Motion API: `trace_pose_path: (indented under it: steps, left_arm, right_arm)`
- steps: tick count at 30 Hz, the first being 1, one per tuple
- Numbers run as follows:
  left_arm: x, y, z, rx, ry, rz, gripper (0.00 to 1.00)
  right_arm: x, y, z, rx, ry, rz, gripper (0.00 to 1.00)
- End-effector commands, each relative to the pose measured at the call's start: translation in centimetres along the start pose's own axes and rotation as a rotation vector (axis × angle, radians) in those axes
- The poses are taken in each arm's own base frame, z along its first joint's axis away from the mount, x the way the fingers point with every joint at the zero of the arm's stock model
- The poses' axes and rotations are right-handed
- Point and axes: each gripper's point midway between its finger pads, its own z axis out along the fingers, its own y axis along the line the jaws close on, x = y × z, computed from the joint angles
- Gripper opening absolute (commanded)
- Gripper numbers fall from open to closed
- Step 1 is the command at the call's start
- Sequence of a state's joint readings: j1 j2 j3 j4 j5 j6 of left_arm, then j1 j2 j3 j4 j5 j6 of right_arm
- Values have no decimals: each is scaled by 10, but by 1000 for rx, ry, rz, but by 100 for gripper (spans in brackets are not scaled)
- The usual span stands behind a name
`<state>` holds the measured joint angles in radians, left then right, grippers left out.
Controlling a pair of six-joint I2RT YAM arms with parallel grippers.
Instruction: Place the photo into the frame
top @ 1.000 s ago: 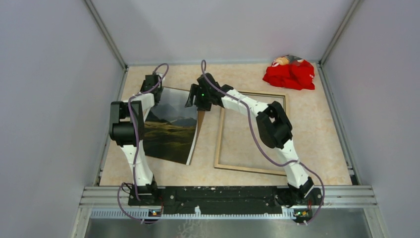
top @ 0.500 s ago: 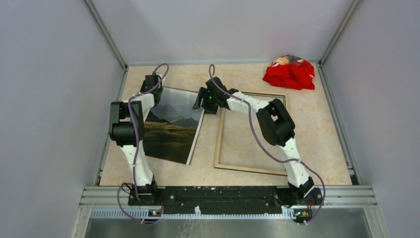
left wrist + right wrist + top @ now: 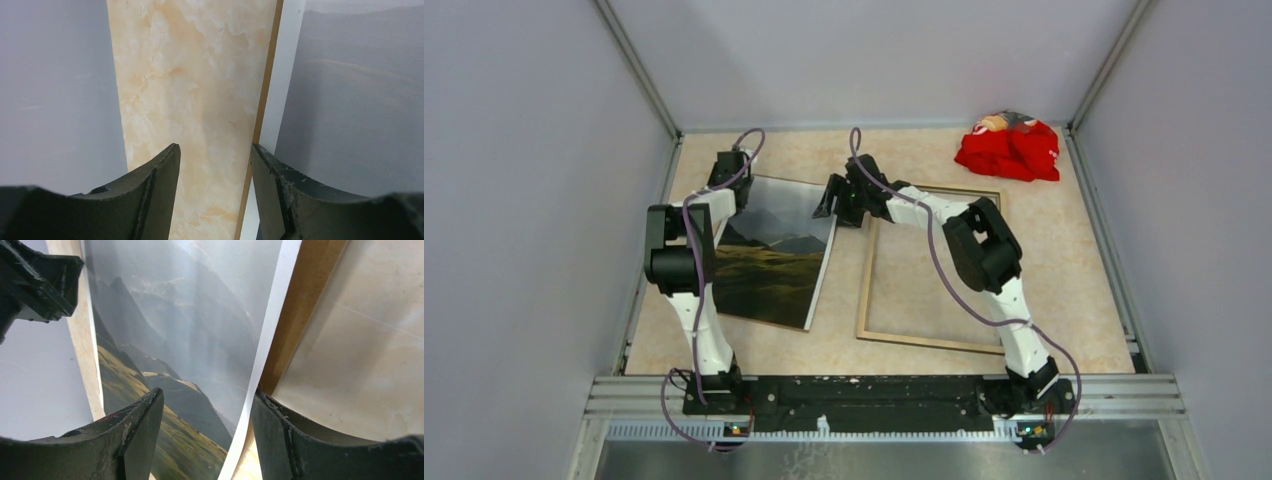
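The photo lies face up on the left half of the table, misty mountains toward the far end. The frame lies to its right, tan wood back up. My left gripper is open and empty at the photo's far left corner; in its wrist view the gripper has bare table between the jaws, and the photo's white border with a thin brown edge beside it. My right gripper is open over the photo's far right corner. In its wrist view the gripper straddles the photo beside the brown board under it.
A crumpled red cloth lies in the far right corner. Grey walls close in the table on three sides. The left wall stands close beside my left gripper. The left arm's gripper body shows in the right wrist view.
My right gripper has moved a little right and down. The photo's right edge, curled up a second ago, now lies straight and flat. The left arm has not moved.
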<state>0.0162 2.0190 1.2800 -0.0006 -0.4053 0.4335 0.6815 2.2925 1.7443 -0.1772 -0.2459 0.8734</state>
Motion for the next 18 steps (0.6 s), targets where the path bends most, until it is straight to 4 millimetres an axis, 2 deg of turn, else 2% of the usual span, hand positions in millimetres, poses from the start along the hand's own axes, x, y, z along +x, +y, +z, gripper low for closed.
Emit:
trace_pose_path:
  steps: [1, 5, 10, 14, 16, 17, 18]
  left_arm:
    - [25, -15, -4, 65, 70, 34, 61]
    - [26, -15, -4, 71, 72, 35, 61]
    - [26, -16, -4, 75, 72, 38, 61]
    - [24, -15, -6, 78, 71, 36, 62]
    - [21, -10, -8, 84, 76, 20, 64]
    - [18, -7, -10, 93, 78, 7, 68]
    - [15, -4, -12, 106, 84, -9, 83]
  right_arm:
    - [-13, 22, -1, -108, -34, -11, 62]
    - [-10, 22, 4, -151, -15, 11, 53]
    - [-13, 36, 0, -252, -42, 34, 46]
    - [-14, 33, 2, -221, -32, 37, 23]
    - [-17, 36, -3, -217, -39, 27, 9]
    - [-19, 40, -8, -220, -47, 17, 4]
    - [-23, 44, -14, -224, -56, -1, 0]
